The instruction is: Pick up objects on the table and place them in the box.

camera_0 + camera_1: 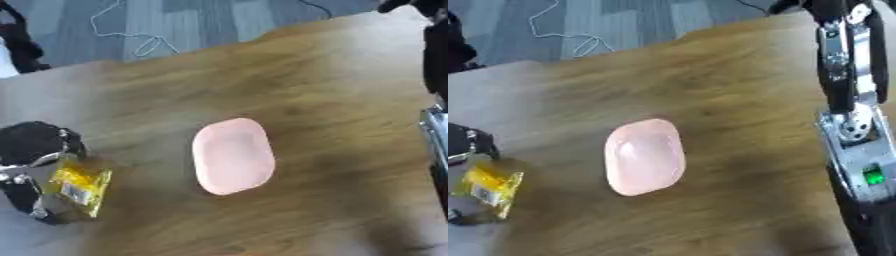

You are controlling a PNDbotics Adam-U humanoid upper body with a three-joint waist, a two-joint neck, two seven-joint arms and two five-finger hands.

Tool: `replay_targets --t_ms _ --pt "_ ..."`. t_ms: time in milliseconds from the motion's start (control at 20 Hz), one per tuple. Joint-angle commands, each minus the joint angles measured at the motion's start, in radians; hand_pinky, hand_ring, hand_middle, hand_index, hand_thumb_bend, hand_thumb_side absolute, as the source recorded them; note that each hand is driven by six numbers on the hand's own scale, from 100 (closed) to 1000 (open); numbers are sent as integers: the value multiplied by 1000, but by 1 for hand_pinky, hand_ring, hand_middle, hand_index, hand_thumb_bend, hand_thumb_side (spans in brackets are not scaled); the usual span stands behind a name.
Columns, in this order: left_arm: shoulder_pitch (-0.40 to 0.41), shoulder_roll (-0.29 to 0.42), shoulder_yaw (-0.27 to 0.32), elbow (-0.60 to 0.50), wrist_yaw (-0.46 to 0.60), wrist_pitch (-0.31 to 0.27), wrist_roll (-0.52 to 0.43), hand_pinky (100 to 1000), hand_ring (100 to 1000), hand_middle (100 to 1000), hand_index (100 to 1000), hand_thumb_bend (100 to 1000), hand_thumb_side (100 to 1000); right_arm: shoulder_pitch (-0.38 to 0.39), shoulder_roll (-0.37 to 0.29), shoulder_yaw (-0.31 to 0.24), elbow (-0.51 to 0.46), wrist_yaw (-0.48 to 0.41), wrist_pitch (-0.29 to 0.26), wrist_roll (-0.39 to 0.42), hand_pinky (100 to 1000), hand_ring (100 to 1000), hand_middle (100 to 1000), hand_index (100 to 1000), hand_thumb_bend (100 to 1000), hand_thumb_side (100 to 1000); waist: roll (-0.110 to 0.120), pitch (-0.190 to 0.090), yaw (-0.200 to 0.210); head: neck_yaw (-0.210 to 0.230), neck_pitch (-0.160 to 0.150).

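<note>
A pink rounded square box (pixel 232 156), shallow and with nothing in it, lies in the middle of the wooden table (pixel 324 90). At the lower left my left hand (pixel 33 150) is open at a yellow packet with a silver edge (pixel 80 186), just above the table's left front part and well to the left of the box. My right arm (pixel 849 75) runs up the right edge, silver and black, with a green light on it. My right hand (pixel 826 7) shows as a silver and black shape at the top right corner, far from the box.
The table's far edge runs slantwise across the top. Beyond it are grey floor and a white cable (pixel 144 35). A black shape (pixel 17 42) stands at the far left edge.
</note>
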State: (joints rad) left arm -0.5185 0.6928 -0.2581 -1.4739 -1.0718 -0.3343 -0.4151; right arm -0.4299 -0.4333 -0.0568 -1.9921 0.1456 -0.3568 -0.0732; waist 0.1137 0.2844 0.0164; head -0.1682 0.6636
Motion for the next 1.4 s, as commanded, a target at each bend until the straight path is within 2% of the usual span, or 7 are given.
replay_targets --t_ms 50,300,450,1100,1200,1250,1400 --pt "8 -73 8 17 18 38 31 609 619 617 727 751 323 -4 -12 -10 -8 -2 -1 -2 552 688 751 834 100 922 -9 -12 -4 -13 -1" --pt "9 -144 26 51 33 74 75 581 600 600 708 695 326 -4 -10 -11 -8 -2 -1 -3 552 688 751 834 100 922 -10 -12 -5 -16 -2" --pt "2 -170 22 70 60 76 97 552 583 587 697 572 362 -4 -9 -11 -8 -2 0 -2 552 688 751 834 100 921 -9 -12 -6 -17 -2" --pt "-2 -208 -27 50 209 75 77 517 563 573 687 563 376 -8 -9 -10 -8 -4 -1 1 552 688 751 834 100 921 1 -8 -12 -24 4" --pt "2 -205 -29 43 218 74 79 449 531 551 666 435 357 -9 -11 -10 -8 -4 -1 1 552 688 750 834 100 920 2 -6 -12 -26 7" --pt "4 -203 -28 39 222 77 86 364 484 511 621 147 289 -9 -11 -11 -8 -3 -1 1 553 688 750 835 100 921 2 -4 -12 -27 7" --pt "13 -190 -26 29 220 110 135 317 472 492 589 100 245 -9 -12 -11 -8 -3 -1 1 553 688 750 835 100 921 3 1 -14 -29 9"
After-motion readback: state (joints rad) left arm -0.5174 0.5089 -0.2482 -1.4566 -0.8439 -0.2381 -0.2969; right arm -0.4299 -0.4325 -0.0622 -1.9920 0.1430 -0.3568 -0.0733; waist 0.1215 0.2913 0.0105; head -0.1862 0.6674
